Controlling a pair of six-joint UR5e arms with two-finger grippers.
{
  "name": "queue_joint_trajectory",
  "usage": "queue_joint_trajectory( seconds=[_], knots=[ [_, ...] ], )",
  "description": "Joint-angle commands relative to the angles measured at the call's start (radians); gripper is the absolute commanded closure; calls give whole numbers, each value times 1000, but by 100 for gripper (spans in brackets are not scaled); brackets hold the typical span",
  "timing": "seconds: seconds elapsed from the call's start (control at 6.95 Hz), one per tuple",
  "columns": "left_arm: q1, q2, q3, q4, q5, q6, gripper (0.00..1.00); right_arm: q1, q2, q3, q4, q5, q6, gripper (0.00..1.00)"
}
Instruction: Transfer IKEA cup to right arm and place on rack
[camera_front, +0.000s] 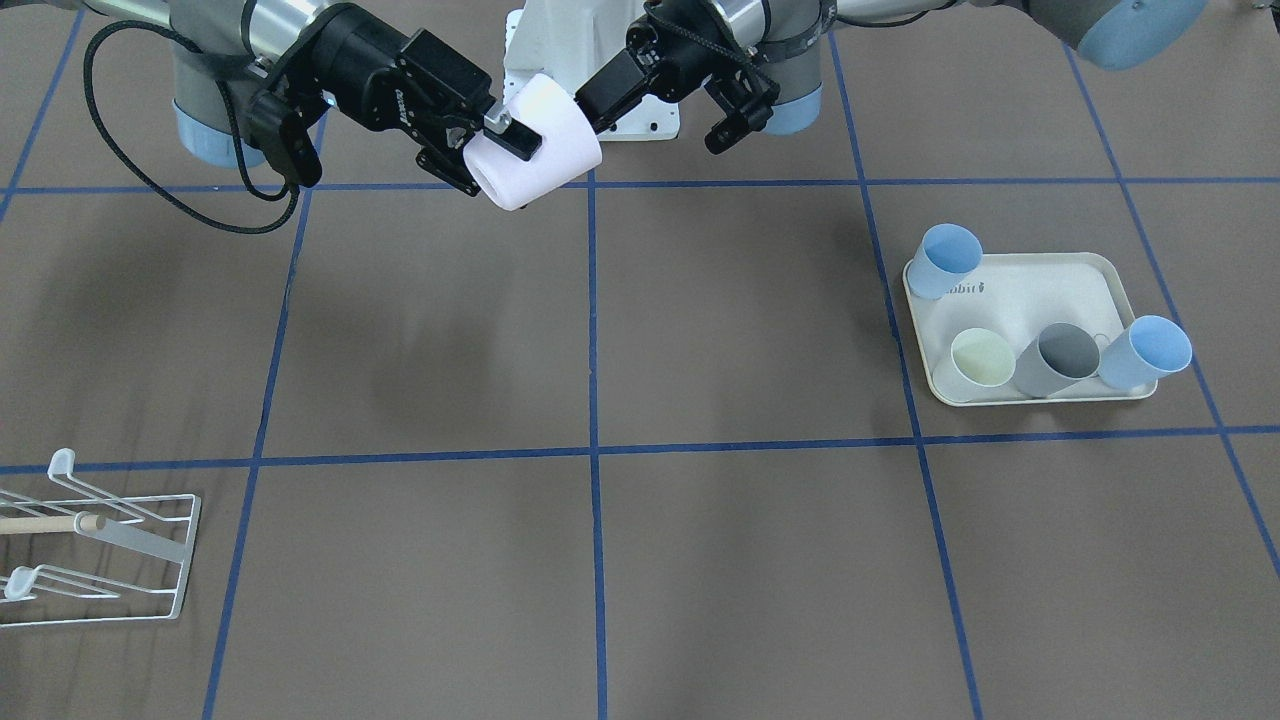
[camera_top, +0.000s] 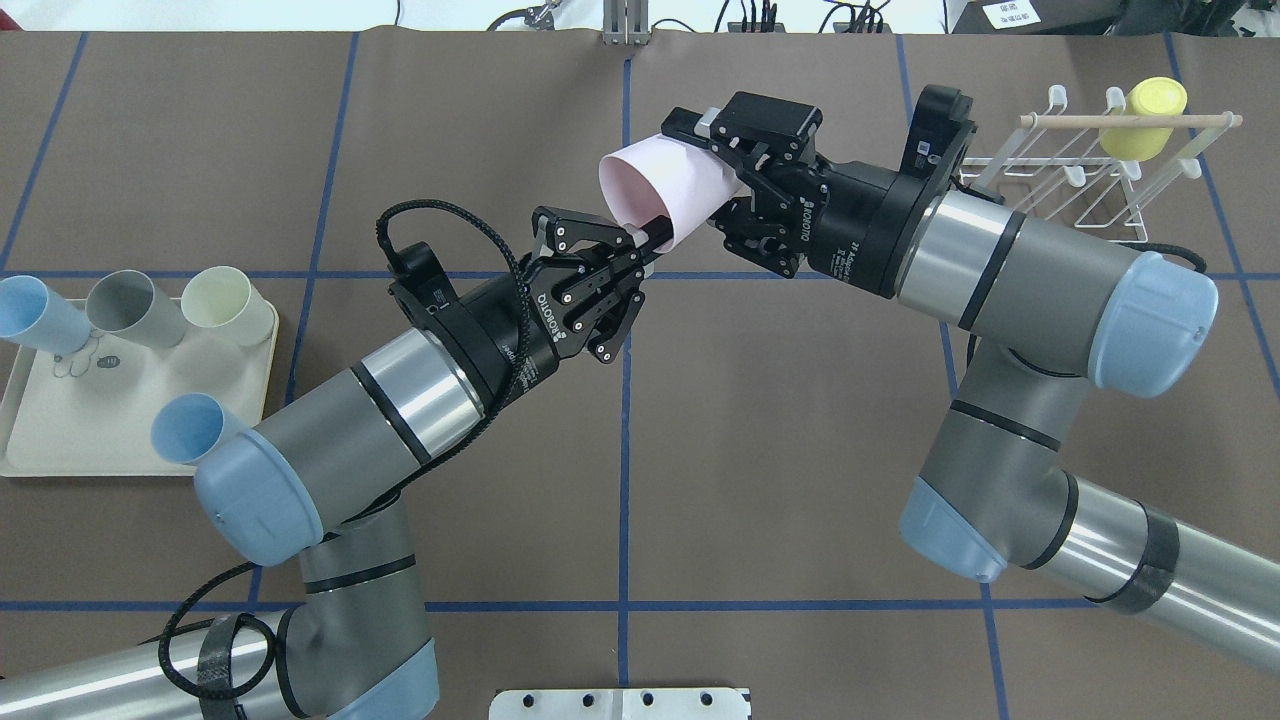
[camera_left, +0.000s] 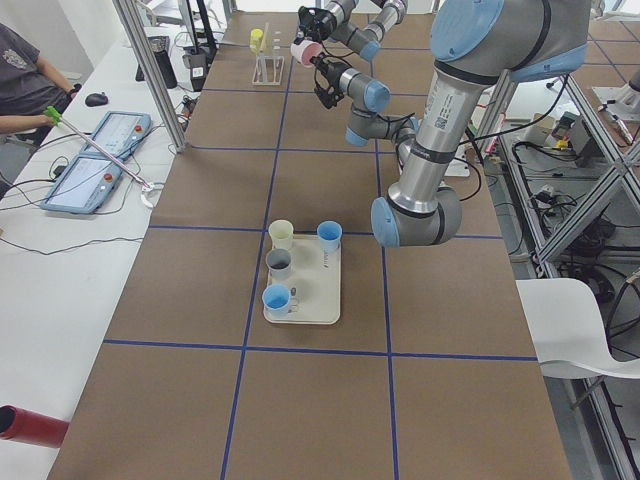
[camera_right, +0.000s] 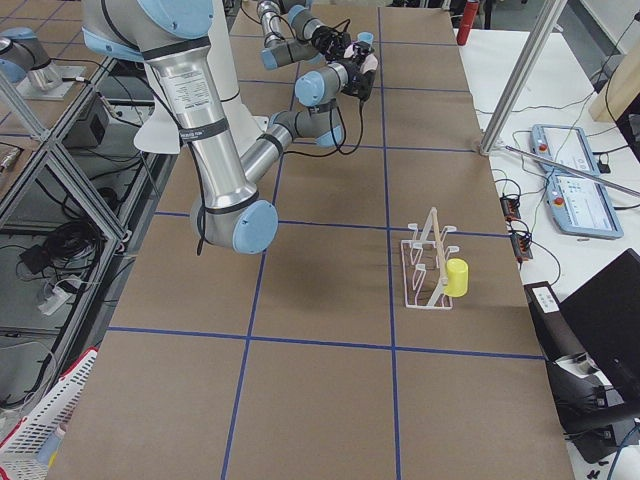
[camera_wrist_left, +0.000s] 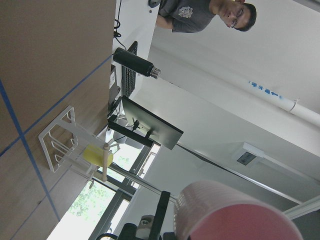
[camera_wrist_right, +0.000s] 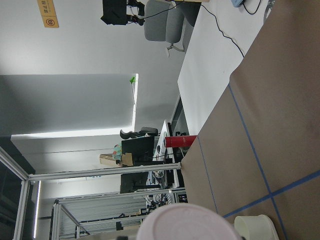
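The pale pink IKEA cup (camera_top: 665, 185) hangs on its side in the air between both arms, over the far middle of the table. My right gripper (camera_top: 715, 175) is open at the cup's base end; in the front view one finger (camera_front: 515, 135) lies across its wall. My left gripper (camera_top: 630, 290) is shut on the cup's open rim. The cup also fills the bottom of the left wrist view (camera_wrist_left: 235, 215) and the right wrist view (camera_wrist_right: 187, 222). The white wire rack (camera_top: 1090, 180) stands at the far right.
A yellow cup (camera_top: 1150, 115) hangs on the rack by its wooden dowel. A cream tray (camera_top: 60, 420) at the left holds two blue cups, a grey one and a cream one. A person (camera_wrist_left: 210, 12) sits beyond the table's end.
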Motion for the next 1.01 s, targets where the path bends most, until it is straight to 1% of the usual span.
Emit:
queue_joint_trajectory(
  seconds=[0.0, 0.29, 0.43, 0.86],
  knots=[
    [-1, 4, -12, -3, 0, 57, 0, 1, -1, -2, 0, 0, -2, 100],
    [-6, 11, -14, -4, -2, 59, 0, 2, 1, 1, 1, 0, -2, 100],
    [-9, 12, -14, -4, -5, 64, 0, 25, 1, 4, 1, 0, -2, 100],
    [-24, 11, -15, -1, -14, 90, 0, 146, -5, -15, -5, 8, -5, 100]
  ],
)
